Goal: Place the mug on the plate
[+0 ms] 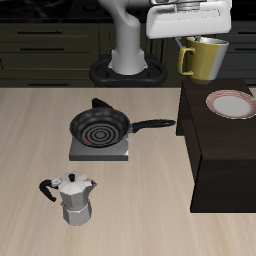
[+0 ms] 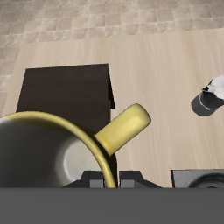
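No writing or labels legible on anything.

Moka pot (image 1: 72,199) sits on the tabletop, well below the gripper and far forward of it, toward the table's front edge. Farther back, a frying pan (image 1: 100,127) rests on a grey square stand (image 1: 100,148), handle pointing toward the dark cabinet (image 1: 225,150); still well apart from the gripper.

Mug (image 1: 206,58) hangs in the air directly under the gripper (image 1: 192,38), upright, handle turned toward the arm's base, rim up against the fingers. Gripper clamped on the mug's rim; in the wrist view the mug (image 2: 61,157) fills the near field, handle sticking outward.

Plate (image 1: 232,103) lies on the cabinet top, below the gripper and slightly forward of it, not touching the mug.

Arm reaches out from the base, wrist pointing straight down.
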